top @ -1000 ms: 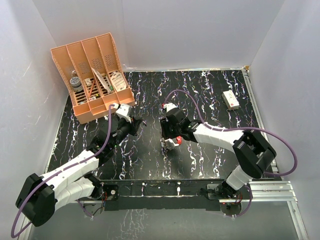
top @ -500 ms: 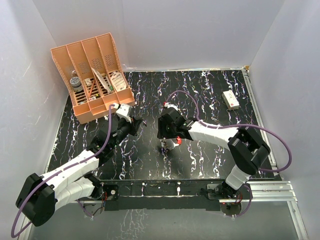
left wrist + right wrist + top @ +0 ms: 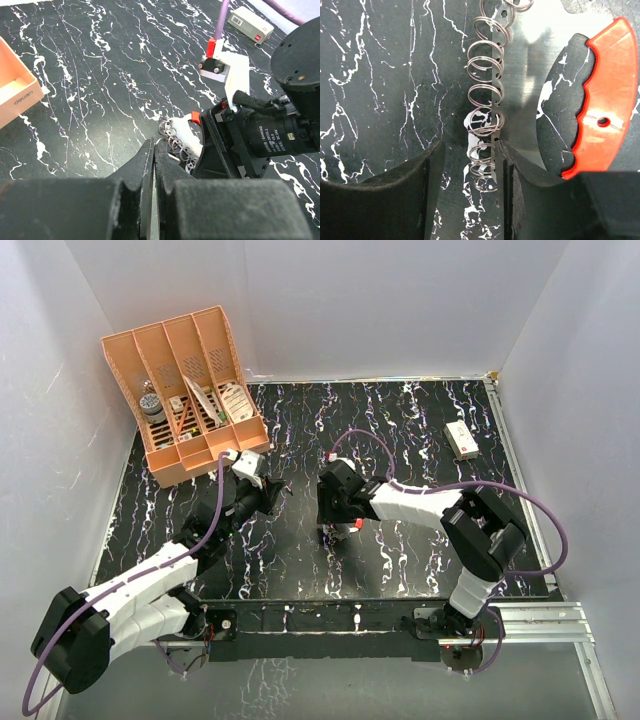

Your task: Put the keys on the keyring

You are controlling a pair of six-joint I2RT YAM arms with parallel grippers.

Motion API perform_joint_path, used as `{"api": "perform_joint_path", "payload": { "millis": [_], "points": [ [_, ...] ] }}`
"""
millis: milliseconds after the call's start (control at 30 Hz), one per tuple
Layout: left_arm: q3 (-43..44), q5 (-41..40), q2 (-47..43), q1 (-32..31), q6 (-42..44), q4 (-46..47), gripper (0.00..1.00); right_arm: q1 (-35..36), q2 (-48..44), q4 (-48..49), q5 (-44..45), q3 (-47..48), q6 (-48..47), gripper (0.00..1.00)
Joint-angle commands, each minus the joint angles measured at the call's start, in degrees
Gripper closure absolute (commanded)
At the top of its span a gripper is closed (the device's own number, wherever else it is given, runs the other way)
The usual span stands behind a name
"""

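Right wrist view, unlike top view, reveals wire rings (image 3: 487, 65) edging the shiny, red-handled keyring (image 3: 525, 85), right gripper (image 3: 469, 150) narrowly parted around them; left gripper (image 3: 153, 150) pressed closed

The right tool (image 3: 469, 160) was caught with its fingers parted, a row of little wire rings (image 3: 487, 75) sat in the gap. The rings were threaded along the shiny keyring (image 3: 525, 65) edge, with the black marbled counter (image 3: 380, 75) behind.

place: lab test cell | white walls (image 3: 350, 300), black marbled table (image 3: 420, 440), aluminium rail (image 3: 545, 615)
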Motion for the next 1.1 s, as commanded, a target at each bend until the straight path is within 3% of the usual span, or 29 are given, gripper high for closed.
{"api": "perform_joint_path", "payload": {
  "millis": [0,333,500,567,633,867,1067],
  "points": [
    [-0.3,0.2,-1.3,-0.1,0.0,1.6,1.00,0.2,1.0,1.7,0.0,2.5,1.0,0.59],
    [-0.3,0.3,-0.9,-0.1,0.1,1.8,1.00,0.1,1.3,0.6,4.0,2.4,0.2,0.78],
    [-0.2,0.4,-0.9,-0.1,0.1,1.7,1.00,0.1,0.3,1.1,5.4,1.6,-0.6,0.97],
    [-0.4,0.4,-1.0,-0.1,0.0,1.7,1.00,0.1,-1.6,3.0,5.9,0.7,-1.6,1.00],
    [-0.3,0.4,-1.1,-0.1,0.0,1.7,1.00,0.1,-4.1,5.2,6.6,-0.2,-3.1,0.99],
    [-0.3,0.5,-0.9,-0.1,-0.2,1.8,1.00,0.1,-10.6,6.6,7.6,-0.5,-9.2,0.76],
    [-0.2,0.7,-0.9,-0.1,-0.4,1.9,1.00,0.1,-10.0,-2.2,2.1,2.4,-15.2,0.65]
  ]
}}
